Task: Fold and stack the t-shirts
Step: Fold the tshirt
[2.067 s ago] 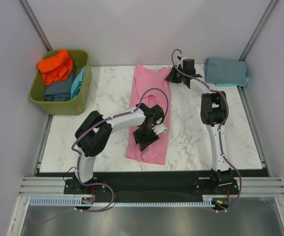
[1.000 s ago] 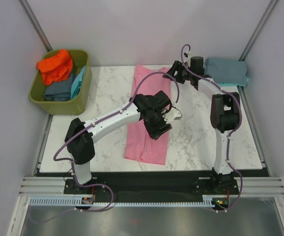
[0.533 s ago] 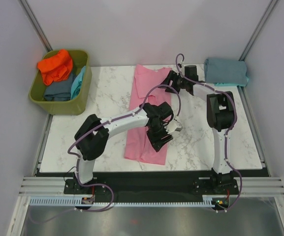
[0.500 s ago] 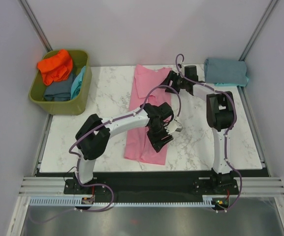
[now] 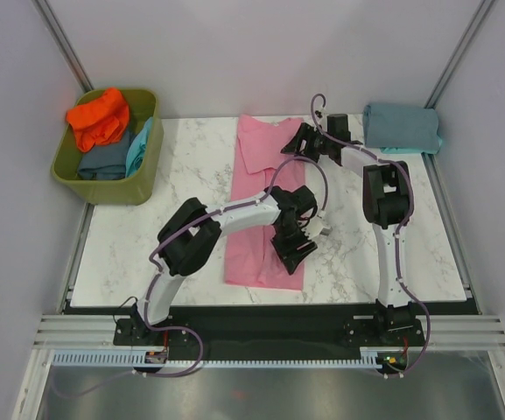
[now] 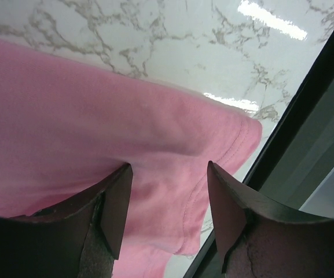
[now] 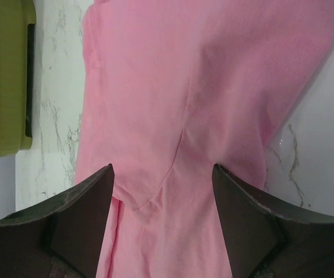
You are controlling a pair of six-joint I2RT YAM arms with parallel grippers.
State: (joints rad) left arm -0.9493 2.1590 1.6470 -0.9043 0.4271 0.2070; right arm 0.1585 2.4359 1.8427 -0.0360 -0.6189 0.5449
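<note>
far left: an olive-green tub (image 5: 147,187) sits on the far-left corner of the marble table (image 5: 191,175). inside it an orange tee (image 5: 97,115) is bunched on top at the far end, a slate-blue tee (image 5: 103,163) lies below it, and a turquoise tee (image 5: 138,146) is tucked against the right wall.

centre: the pink tee (image 5: 265,201) lies flat on the table as a long, narrow strip running from the far edge toward the near edge, with its sides turned in.

the left gripper (image 5: 298,248) is at the strip's near-right corner. in the left wrist view its fingers (image 6: 116,214) stand apart over the pink tee (image 6: 68,116), with the hemmed corner showing in the gap – the left gripper (image 6: 168,174) is released and nothing is pinched. whether the fingertips touch the cloth cannot be told.

the right gripper (image 5: 294,142) is at the strip's far-right edge. in the right wrist view its fingers (image 7: 77,226) are spread wide above the pink tee (image 7: 184,87), where a seam and a fold line show; the right gripper (image 7: 162,171) is likewise released. the tub (image 7: 4,75) appears at that view's left edge.

far right: a grey-blue tee (image 5: 401,127) lies folded on the far-right corner of the table – well apart from the pink tee.
</note>
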